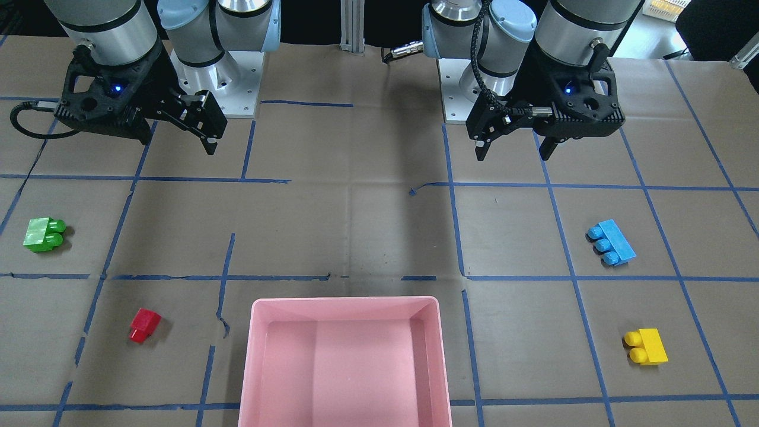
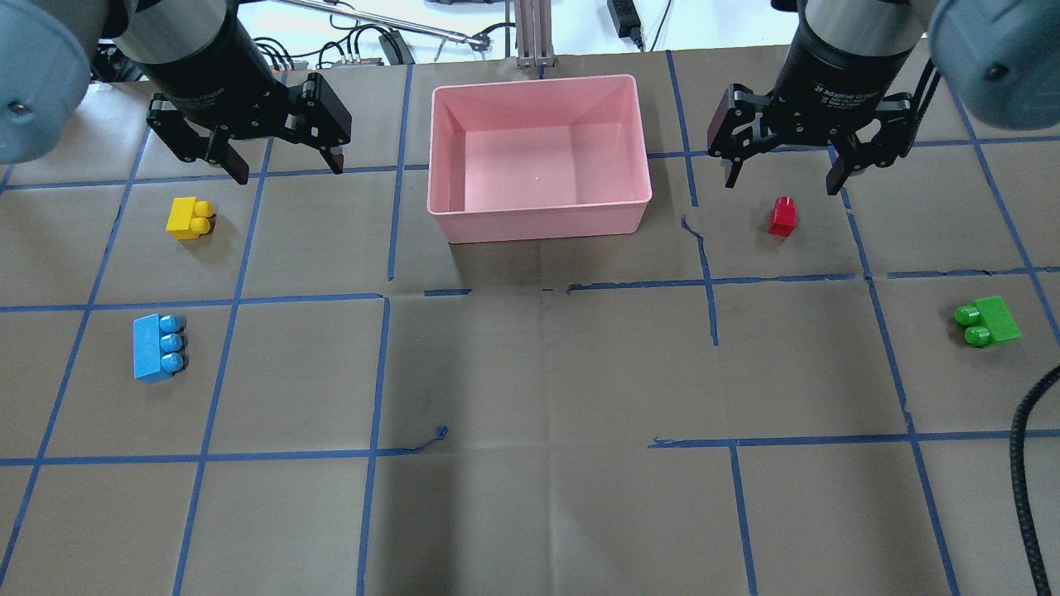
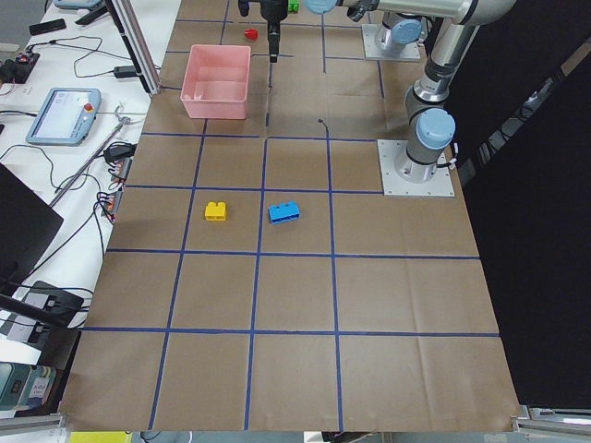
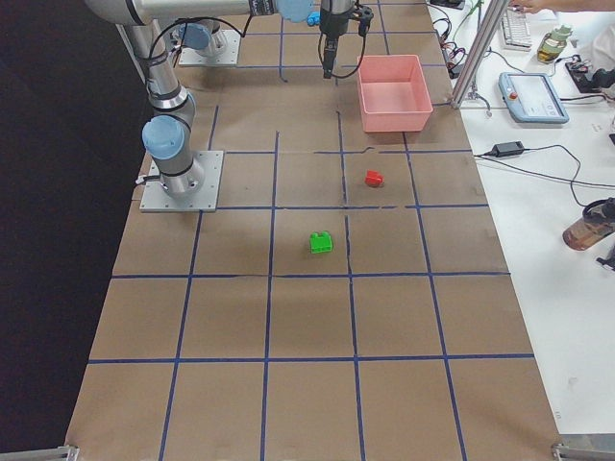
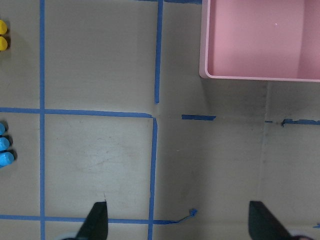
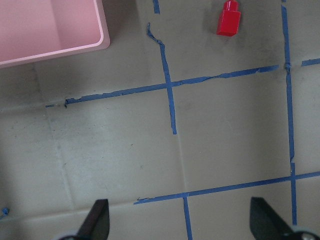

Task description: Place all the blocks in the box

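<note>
The pink box (image 2: 538, 220) stands empty at the table's far middle. The yellow block (image 2: 190, 218) and the blue block (image 2: 157, 348) lie on the left half. The red block (image 2: 782, 216) and the green block (image 2: 987, 322) lie on the right half. My left gripper (image 2: 286, 170) is open and empty, hanging above the table left of the box, nearer than the yellow block. My right gripper (image 2: 782, 180) is open and empty, hanging nearer than the red block, which shows in the right wrist view (image 6: 229, 20). The left wrist view shows the box's corner (image 5: 205, 50).
Brown paper with blue tape lines (image 2: 381, 372) covers the table. A black cable (image 2: 1031, 463) hangs at the right edge of the overhead view. Monitors, cables and a bottle lie on the white side bench (image 4: 538, 96) beyond the box.
</note>
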Controlling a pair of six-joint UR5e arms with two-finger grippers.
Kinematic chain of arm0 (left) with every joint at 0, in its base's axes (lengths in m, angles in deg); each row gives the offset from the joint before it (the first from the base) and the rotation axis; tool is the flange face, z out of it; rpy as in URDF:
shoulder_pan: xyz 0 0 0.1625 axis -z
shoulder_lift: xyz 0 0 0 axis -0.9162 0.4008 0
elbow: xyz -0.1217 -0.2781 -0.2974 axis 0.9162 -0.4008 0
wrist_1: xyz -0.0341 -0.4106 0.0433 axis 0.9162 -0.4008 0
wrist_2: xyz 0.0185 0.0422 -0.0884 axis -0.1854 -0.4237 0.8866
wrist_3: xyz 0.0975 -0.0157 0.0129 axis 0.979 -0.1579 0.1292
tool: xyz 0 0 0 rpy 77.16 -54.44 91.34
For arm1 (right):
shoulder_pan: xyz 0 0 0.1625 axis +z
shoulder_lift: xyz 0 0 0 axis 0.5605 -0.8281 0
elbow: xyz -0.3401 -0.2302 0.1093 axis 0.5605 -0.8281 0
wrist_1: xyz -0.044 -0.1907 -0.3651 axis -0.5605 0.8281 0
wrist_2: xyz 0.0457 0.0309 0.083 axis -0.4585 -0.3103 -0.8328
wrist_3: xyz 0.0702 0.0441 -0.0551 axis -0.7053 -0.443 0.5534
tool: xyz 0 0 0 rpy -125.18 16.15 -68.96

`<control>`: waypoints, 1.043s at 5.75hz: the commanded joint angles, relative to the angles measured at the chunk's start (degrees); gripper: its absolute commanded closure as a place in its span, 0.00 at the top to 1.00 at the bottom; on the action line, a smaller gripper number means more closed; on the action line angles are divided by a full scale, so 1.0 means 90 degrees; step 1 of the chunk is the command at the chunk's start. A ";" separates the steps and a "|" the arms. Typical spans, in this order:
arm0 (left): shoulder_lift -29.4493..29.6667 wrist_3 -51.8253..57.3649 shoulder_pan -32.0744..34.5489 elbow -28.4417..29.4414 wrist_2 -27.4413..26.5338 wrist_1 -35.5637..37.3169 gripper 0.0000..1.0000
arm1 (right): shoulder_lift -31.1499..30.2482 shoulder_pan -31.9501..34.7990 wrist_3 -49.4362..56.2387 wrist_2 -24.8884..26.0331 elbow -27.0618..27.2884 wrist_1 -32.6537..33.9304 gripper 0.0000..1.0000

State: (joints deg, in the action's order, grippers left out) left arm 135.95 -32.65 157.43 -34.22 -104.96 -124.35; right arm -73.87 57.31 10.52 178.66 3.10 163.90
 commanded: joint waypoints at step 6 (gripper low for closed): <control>0.0025 0.0078 -0.0155 -0.0100 -0.0042 -0.0007 1.00 | 0.0068 -0.0155 0.0345 0.0046 0.0001 0.0083 1.00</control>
State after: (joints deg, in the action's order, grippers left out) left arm 136.01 -32.27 156.81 -34.95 -105.20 -124.38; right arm -73.51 56.78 11.68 179.08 3.14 163.95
